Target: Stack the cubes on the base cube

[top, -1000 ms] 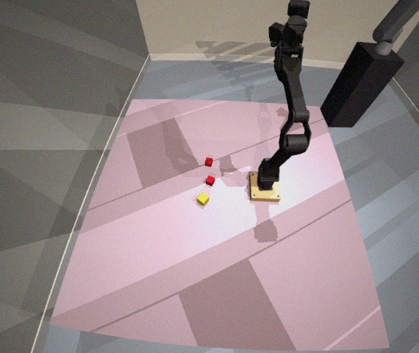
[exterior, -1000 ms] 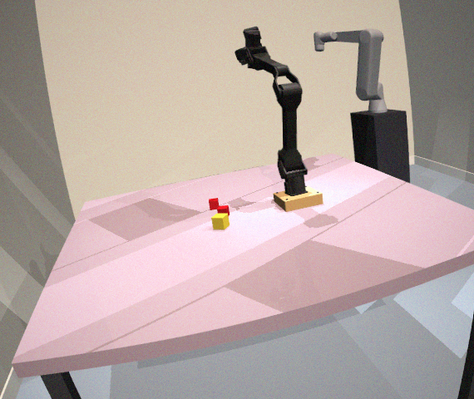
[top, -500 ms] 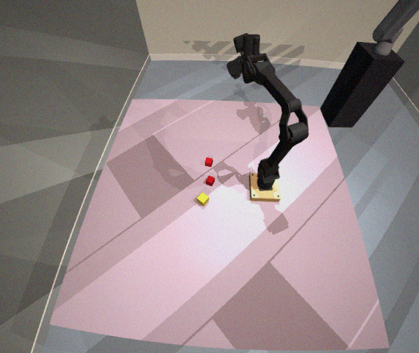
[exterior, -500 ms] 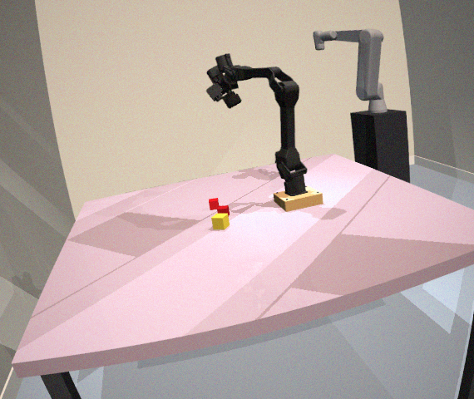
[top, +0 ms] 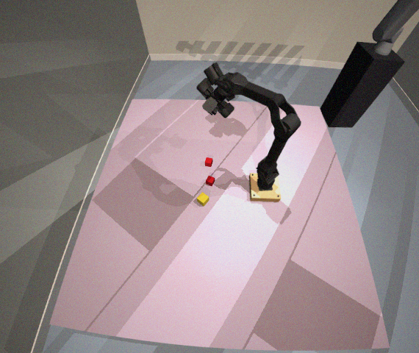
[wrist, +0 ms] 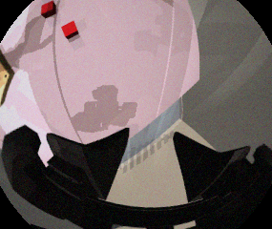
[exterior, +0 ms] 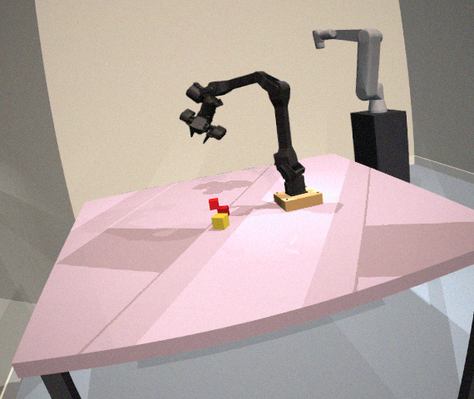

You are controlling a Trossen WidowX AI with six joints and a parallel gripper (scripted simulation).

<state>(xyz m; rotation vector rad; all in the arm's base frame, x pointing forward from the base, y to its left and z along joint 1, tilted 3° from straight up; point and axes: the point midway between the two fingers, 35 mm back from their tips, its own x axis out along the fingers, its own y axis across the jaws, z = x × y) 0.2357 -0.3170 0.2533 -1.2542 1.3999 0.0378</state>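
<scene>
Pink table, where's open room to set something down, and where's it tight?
Room: the wide near stretch of the table in front of the yellow cube, and right of the arm's wooden mount. Tight: the two red cubes and the yellow one, clustered left of the mount.

We see a pink table [exterior: 271,274] on dark legs, crossed by bands of light and shadow. Behind it stands a beige wall [exterior: 142,86]; the floor [exterior: 357,356] at the lower right is grey-blue.

Matte black jointed arm [exterior: 281,129] on a square tan base plate [exterior: 298,199]
</scene>
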